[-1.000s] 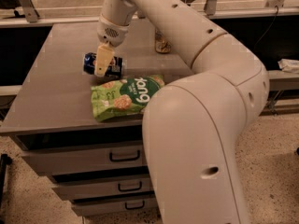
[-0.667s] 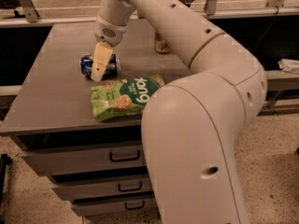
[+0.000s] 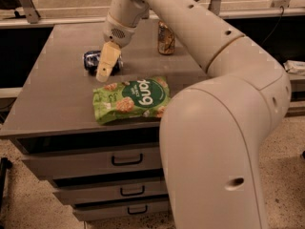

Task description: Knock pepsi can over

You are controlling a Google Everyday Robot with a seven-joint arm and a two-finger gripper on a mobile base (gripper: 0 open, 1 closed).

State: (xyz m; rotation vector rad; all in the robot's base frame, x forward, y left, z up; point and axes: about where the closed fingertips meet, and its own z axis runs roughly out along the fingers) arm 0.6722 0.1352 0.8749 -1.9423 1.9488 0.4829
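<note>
The pepsi can, dark blue, lies on its side on the grey table top, at the left middle. My gripper hangs from the long white arm just in front of and to the right of the can, its tan fingers pointing down and covering the can's right end.
A green snack bag lies flat near the table's front edge, just below the gripper. A gold can stands upright at the back, right of the gripper. My white arm fills the right foreground. Drawers sit under the table.
The can has rolled a little to the left and lies flatter. My gripper has barely moved, but has opened slightly wider.
</note>
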